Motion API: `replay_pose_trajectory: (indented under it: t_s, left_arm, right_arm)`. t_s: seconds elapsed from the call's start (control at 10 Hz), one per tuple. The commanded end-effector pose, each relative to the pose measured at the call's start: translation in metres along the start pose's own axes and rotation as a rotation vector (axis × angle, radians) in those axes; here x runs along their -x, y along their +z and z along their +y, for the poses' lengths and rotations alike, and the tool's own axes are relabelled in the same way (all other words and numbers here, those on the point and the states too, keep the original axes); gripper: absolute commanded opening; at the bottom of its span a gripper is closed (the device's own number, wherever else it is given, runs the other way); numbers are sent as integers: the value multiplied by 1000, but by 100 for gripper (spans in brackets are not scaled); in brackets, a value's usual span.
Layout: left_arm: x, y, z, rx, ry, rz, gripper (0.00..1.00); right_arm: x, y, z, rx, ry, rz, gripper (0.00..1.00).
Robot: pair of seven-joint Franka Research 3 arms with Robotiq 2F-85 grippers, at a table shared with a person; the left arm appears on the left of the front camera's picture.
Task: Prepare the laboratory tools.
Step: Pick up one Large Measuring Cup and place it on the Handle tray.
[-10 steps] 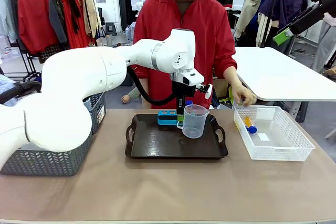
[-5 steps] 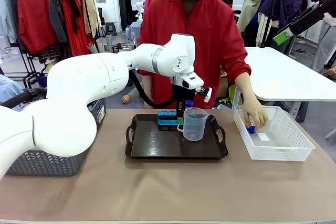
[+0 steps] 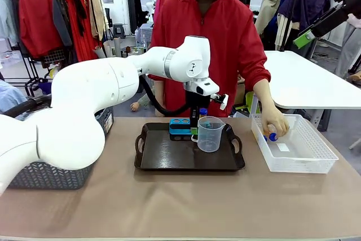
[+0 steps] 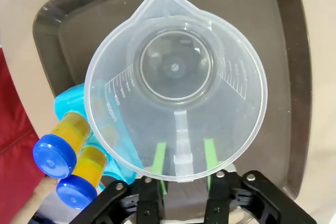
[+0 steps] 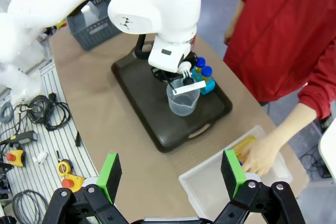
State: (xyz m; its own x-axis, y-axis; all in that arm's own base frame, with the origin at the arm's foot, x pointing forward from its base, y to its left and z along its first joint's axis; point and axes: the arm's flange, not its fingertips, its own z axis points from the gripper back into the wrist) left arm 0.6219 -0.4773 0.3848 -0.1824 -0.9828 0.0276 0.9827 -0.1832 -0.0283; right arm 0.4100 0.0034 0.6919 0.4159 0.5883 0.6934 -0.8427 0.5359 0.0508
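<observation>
A clear handled measuring beaker (image 3: 209,134) stands upright on the dark brown tray (image 3: 169,156). My left gripper (image 3: 194,130) is behind it, and its green pads (image 4: 210,153) stand on either side of the beaker (image 4: 176,72) handle with a small gap on each side. Just behind it, the small blue rack (image 3: 180,126) holds two orange-filled test tubes (image 4: 63,150) with blue caps. The person's hand (image 3: 274,125) rests on another blue-capped test tube (image 3: 272,136) inside the white basket. My right gripper (image 5: 170,174) hangs high above the table, open with nothing between its fingers.
The white mesh basket (image 3: 299,162) sits to the right of the tray, and a grey basket (image 3: 51,176) stands at the left edge. The person in a red jacket stands behind the tray. Bare tan table (image 3: 169,207) lies in front of the tray.
The person's hand has gone down into the white basket and closed on a tube. My left jaws have eased off the beaker handle. The left arm has barely moved.
</observation>
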Motion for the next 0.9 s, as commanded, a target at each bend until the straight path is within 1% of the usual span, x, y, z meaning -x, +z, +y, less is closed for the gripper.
replay_pose_trajectory:
  t_s: [0.0,0.1,0.6,0.8]
  left_arm:
    - [-6,16,6,2,-13,-9,89]
    - [-4,21,1,-2,-8,-9,100]
    - [10,52,-22,-43,30,-38,100]
    - [8,55,-25,-49,40,-26,100]
  right_arm:
    - [-1,1,0,-5,-1,-6,100]
    - [-1,1,0,-5,-1,-6,100]
    - [-1,1,0,-5,-1,-6,100]
    - [-1,1,0,-5,-1,-6,100]
